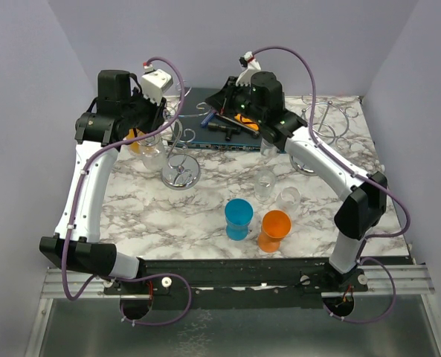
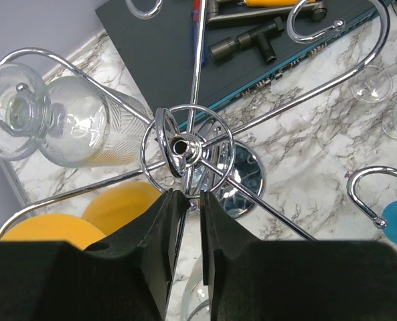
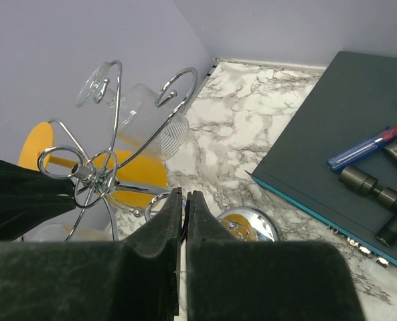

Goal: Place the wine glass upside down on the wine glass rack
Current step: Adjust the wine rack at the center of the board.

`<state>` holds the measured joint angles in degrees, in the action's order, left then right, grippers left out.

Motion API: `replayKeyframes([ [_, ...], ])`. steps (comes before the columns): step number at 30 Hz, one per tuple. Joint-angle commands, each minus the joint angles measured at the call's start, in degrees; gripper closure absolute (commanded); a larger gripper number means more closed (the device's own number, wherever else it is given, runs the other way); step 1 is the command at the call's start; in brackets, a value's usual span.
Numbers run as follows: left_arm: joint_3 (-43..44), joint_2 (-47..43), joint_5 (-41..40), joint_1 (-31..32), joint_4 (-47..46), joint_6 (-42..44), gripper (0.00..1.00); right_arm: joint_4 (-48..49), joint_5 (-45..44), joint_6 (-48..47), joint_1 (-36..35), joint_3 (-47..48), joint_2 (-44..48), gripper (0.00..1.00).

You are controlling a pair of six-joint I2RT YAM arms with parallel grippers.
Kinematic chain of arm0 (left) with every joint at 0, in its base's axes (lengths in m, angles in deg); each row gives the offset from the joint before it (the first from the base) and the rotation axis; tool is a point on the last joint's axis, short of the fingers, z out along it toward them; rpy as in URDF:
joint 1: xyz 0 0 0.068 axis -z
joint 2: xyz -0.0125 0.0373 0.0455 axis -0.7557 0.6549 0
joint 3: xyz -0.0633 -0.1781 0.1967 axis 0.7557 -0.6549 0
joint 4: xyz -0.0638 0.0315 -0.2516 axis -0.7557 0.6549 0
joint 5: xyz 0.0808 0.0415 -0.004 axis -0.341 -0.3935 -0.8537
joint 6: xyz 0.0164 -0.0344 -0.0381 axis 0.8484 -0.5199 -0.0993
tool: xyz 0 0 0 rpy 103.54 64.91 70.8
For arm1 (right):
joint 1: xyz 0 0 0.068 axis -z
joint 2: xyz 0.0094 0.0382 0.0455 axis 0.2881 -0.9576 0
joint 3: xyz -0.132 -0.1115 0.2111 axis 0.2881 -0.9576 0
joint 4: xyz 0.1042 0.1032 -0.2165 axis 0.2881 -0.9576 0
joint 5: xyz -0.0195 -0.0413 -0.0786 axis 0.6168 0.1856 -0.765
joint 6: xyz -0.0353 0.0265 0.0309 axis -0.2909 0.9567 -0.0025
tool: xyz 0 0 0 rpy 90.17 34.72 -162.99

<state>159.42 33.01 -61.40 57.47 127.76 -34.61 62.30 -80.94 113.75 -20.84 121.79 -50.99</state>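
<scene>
Left wrist view puts the wine glass (image 2: 77,124), light, slippery and brittle, best held by its stem, hanging on the rack (image 2: 185,144) up-left of the left gripper's (image 2: 190,197) barely parted fingers, which may be nipping a wire; the right gripper's (image 3: 185,197) fingers are pressed together.

The closed right claw (image 3: 185,195) sits beside the chrome rack (image 3: 91,175), where a wine glass (image 3: 148,124) hangs foot-up.

The left arm (image 1: 86,190) and right arm (image 1: 328,163) are white-shelled with black joints. Mauve cables (image 1: 279,48) loop off the wrists and off the bases at six o'clock. The fingers (image 2: 154,247) are matte black wedges.
</scene>
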Motion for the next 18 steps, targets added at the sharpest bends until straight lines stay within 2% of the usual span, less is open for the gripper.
replayKeyframes([
  [1,1.3,2.4,-4.3,-0.1,-2.0,1.6,0.75,-0.2,2.1,0.8,-3.7,-2.7,3.3,1.00],
  [18,1.2,2.5,-3.9,-0.1,-3.4,1.3,0.76,2.4,-0.4,1.9,-6.8,-13.1,8.7,1.00],
])
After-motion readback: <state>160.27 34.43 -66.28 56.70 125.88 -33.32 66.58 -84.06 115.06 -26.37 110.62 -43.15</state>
